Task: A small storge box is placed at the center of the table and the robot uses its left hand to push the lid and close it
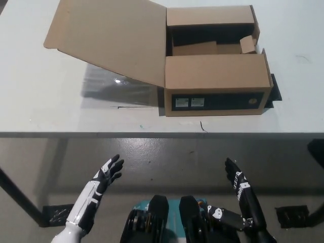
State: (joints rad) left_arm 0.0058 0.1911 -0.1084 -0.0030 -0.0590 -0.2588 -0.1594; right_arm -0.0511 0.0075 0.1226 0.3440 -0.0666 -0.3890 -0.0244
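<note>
1. Currently our left hand (109, 172) hangs released below the table's near edge, fingers spread; our right hand (237, 178) rests likewise at lower right, holding nothing.
2. We judge the cardboard box (215, 86) on the table (40, 91) stands open, its lid (109, 38) splayed leftward.
3. We should rise left of the lid, then push rightward.
4. Open tabletop lies left; the near edge needs clearing.

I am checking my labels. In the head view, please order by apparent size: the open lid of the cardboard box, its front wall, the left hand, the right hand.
1. Open lid, clearly largest.
2. Front wall.
3. Left hand and right hand: alike in apparent size, so not ranked; both sit nearer the camera than the box.
</note>
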